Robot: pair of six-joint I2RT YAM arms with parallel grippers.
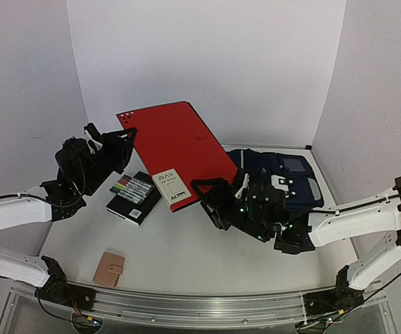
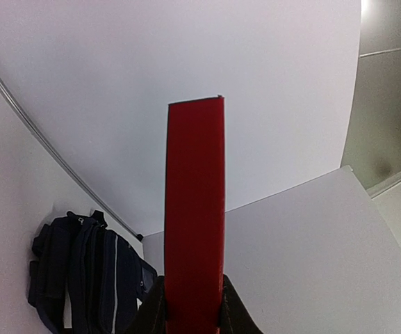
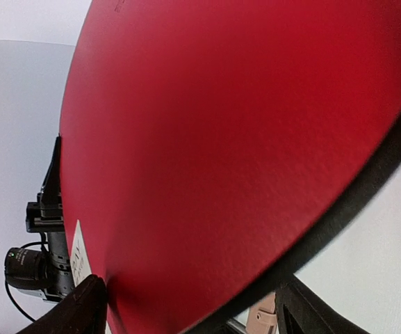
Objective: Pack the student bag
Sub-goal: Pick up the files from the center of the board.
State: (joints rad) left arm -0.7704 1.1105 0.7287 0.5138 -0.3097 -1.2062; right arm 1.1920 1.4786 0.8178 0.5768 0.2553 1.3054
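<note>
A large red folder (image 1: pixel 172 146) hangs tilted above the table, its white label at the low corner. My left gripper (image 1: pixel 124 142) is shut on its upper left edge; in the left wrist view the folder (image 2: pixel 194 209) rises edge-on from between the jaws of that gripper (image 2: pixel 193 306). My right gripper (image 1: pixel 210 198) stands open at the folder's lower right edge. The right wrist view has the red cover (image 3: pixel 242 139) filling the space between the spread fingers of this gripper (image 3: pixel 193 313). The student bag (image 1: pixel 294 177), dark navy, lies at the back right behind the right arm, and it also shows in the left wrist view (image 2: pixel 82 278).
A black notebook (image 1: pixel 143 207) with a set of coloured markers (image 1: pixel 132 188) on it lies left of centre, to the left of the folder's low corner. A tan card holder (image 1: pixel 109 269) lies near the front left edge. White walls close the back and sides.
</note>
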